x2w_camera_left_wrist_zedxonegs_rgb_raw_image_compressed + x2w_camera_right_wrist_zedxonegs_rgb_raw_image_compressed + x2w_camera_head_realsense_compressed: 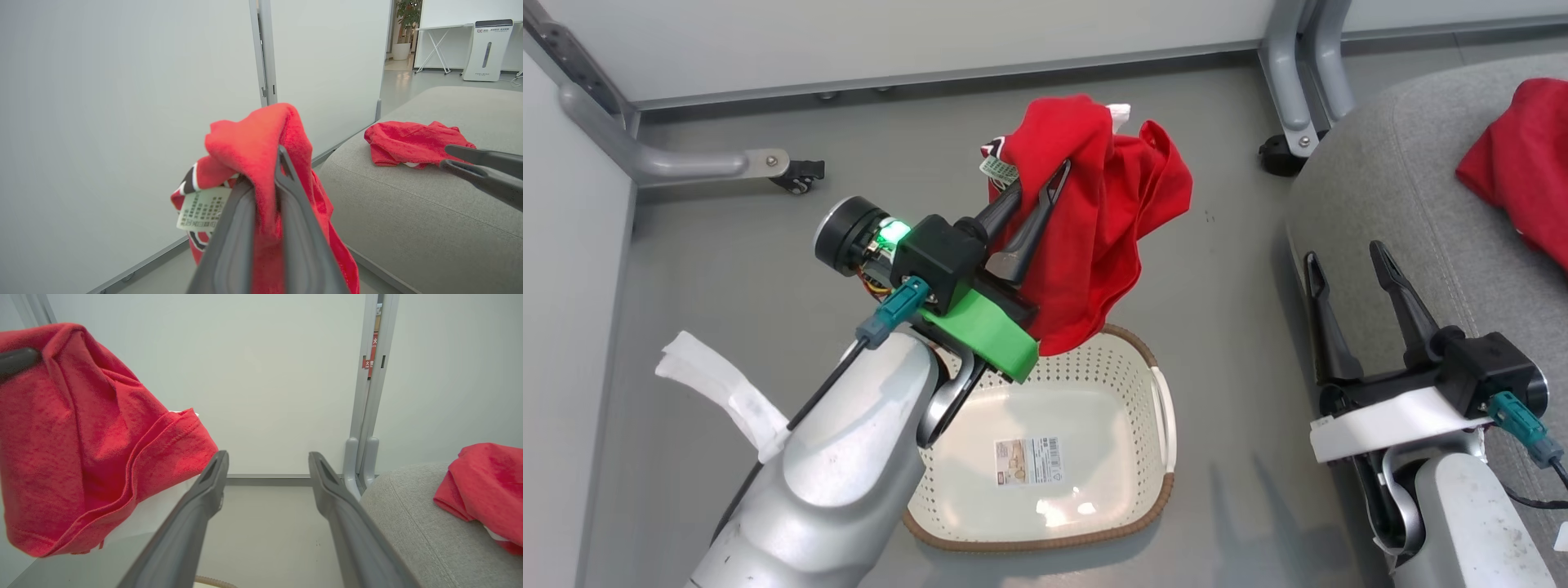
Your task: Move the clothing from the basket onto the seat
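Shows the held garment [1094, 220], bright red and bunched, hanging free above the far side of the basket [1045, 541], with the trailing hem just over the rim. Shows the second garment [1523, 163] lying crumpled on the seat [1380, 163], well apart from the first. Shows only a printed label [1029, 461] on the visible part of the basket's floor. Reads, as a judgement, as the carry step for the last piece: out of the basket, not yet over the cushion. Calls next for a sweep toward the robot's right, high enough for the hem to pass the seat's rounded edge. Calls then for a lowering onto bare grey fabric near the second garment, and a release. Places the left gripper [1045, 175] clamped on a fold beside the white tag [999, 169], fingers pressed onto the cloth and pointing up and away from the robot. Sets the pale left forearm [849, 457] on a raised slant over the basket's near left corner. Places the right gripper [1343, 251] at the seat's near edge, jaws spread wide, holding nothing, fingers pointing forward.
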{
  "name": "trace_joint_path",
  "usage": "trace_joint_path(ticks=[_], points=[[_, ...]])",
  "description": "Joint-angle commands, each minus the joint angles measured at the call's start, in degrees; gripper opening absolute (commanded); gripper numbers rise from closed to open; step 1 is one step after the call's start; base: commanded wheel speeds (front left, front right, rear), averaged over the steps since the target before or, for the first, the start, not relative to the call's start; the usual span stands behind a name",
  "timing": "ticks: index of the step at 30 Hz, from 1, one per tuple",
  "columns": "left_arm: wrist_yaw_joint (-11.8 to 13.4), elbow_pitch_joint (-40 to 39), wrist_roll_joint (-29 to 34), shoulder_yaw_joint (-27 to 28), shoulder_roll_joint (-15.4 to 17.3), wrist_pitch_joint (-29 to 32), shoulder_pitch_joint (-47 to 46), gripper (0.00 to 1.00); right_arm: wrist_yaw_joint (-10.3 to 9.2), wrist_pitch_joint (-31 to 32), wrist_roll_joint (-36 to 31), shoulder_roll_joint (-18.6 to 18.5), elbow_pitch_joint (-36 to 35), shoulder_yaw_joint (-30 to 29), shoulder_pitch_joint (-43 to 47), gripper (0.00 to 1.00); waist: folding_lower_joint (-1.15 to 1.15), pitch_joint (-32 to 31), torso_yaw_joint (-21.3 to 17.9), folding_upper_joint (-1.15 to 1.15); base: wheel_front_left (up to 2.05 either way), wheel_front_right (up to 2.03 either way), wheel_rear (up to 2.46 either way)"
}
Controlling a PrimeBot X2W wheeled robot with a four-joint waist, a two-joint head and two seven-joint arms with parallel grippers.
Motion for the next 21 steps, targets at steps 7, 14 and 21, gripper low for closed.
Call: trace_joint_path(ticks=[7, 14, 21], points=[[-0.28, -3.22, 1.05, 2.11, -0.8, -0.33, -0.58, 0.0, -0.04, -0.06, 1.24, -0.17, 0.44, -0.11, 2.37, 1.0, 0.0, -3.61, 1.15, 0.0, 0.0, 0.0, 0.0], [-0.33, -3.19, 1.38, 2.37, -0.61, -0.34, -0.7, 0.0, -0.04, -0.06, 1.74, -0.17, 0.33, -0.33, 3.52, 1.0, 0.0, -4.83, 0.95, 0.0, 0.0, 0.0, 0.0], [-0.37, -2.88, 1.54, 2.38, -0.33, -0.33, 0.14, 0.0, -0.04, -0.06, 1.43, -0.16, -1.1, 0.85, 3.06, 1.0, 0.0, -5.29, 0.71, 0.0, 0.0, 0.0, 0.0]])
